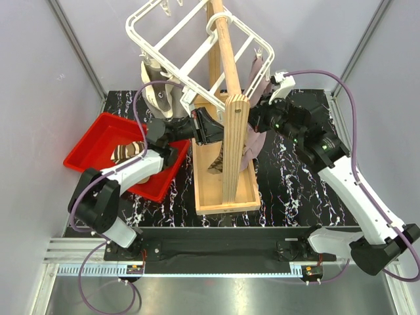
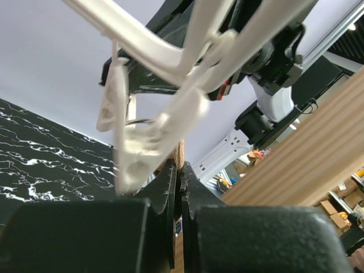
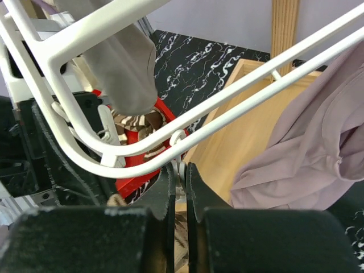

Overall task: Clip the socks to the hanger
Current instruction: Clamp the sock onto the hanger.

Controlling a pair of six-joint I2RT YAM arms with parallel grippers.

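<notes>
The white hanger (image 1: 190,49) hangs from the wooden pole. A beige sock (image 1: 157,92) and a mauve sock (image 1: 257,75) hang from its pegs. My left gripper (image 1: 210,128) is under the frame's near edge, left of the pole. In the left wrist view it (image 2: 180,169) is shut on a brown sock's edge (image 2: 180,153), just below a white clip peg (image 2: 136,148). That sock (image 1: 218,161) hangs behind the pole. My right gripper (image 1: 257,118) is right of the pole; it (image 3: 180,170) is shut on a small white clip peg (image 3: 181,165) under the frame bars (image 3: 239,96).
A red bin (image 1: 92,147) at the left holds a brown-and-cream striped sock (image 1: 128,152). The tall wooden pole (image 1: 230,72) stands in a wooden tray base (image 1: 246,190) in the middle. A mauve sock (image 3: 313,142) and a grey sock (image 3: 128,62) hang close to my right gripper.
</notes>
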